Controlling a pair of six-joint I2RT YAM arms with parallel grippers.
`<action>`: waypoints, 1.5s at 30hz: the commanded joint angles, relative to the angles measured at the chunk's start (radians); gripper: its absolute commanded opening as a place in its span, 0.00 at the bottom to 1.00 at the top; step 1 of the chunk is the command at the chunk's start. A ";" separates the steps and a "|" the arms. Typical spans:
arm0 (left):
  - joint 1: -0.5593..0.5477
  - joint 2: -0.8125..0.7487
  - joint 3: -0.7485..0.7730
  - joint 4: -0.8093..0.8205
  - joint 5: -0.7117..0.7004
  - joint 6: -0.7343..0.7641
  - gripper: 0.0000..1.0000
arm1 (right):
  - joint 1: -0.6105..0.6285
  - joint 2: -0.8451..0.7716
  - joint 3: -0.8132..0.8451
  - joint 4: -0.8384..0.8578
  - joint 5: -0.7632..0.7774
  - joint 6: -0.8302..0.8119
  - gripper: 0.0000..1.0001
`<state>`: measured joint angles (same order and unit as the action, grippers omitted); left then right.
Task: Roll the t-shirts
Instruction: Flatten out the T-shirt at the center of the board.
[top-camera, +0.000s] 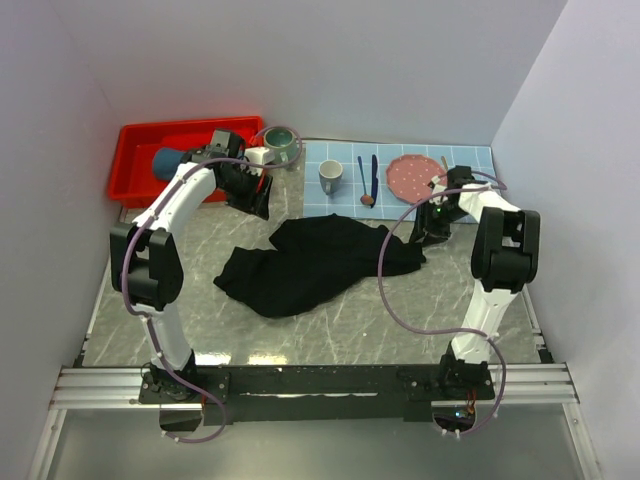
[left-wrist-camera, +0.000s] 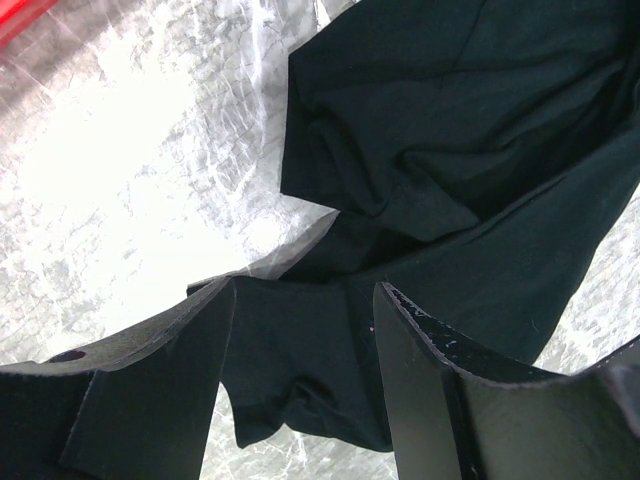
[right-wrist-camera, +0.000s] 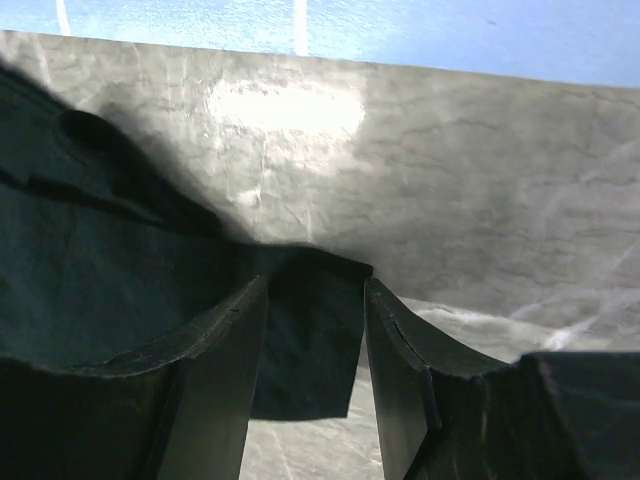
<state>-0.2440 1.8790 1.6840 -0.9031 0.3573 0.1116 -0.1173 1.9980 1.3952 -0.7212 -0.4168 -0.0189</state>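
The black t-shirt (top-camera: 320, 262) lies crumpled at the centre of the grey table (top-camera: 330, 335). The teal-blue t-shirt (top-camera: 168, 160) sits in the red bin (top-camera: 135, 185) at the upper left. The left gripper (top-camera: 260, 202) hangs just beyond the black shirt's upper-left edge, fingers apart and holding nothing. The right gripper (top-camera: 427, 234) is at the shirt's right edge with its fingers spread too. In the right wrist view a cloth corner lies between them, unclamped.
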 joint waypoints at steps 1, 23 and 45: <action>-0.003 -0.012 0.000 0.016 0.000 0.003 0.63 | 0.015 0.002 0.033 -0.015 0.177 0.016 0.51; 0.020 0.009 0.019 0.043 0.017 -0.018 0.64 | 0.113 0.053 -0.015 -0.053 0.415 0.017 0.40; 0.152 -0.058 -0.026 0.063 0.054 -0.024 0.64 | 0.157 0.064 -0.005 -0.095 0.362 -0.099 0.00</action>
<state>-0.1108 1.8824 1.6699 -0.8722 0.3801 0.0898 0.0349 2.0006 1.4082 -0.7429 -0.0307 -0.0868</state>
